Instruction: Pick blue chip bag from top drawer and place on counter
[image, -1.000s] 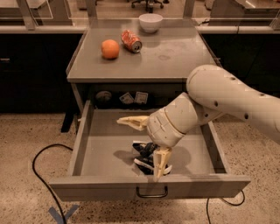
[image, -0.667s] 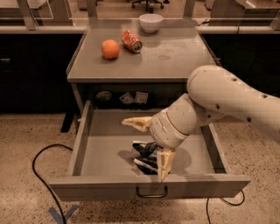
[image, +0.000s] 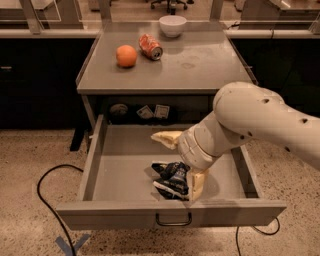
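Low in drawer (image: 98, 165), jaws at one bag (image: 170, 179)

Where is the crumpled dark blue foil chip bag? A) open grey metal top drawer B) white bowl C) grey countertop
A: the crumpled dark blue foil chip bag lies inside the open grey metal top drawer, near its front, with the end effector in the drawer above it, fingers open.

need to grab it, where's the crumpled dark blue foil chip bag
The blue chip bag lies front-centre in the open grey metal top drawer, beside the gripper's lower finger.
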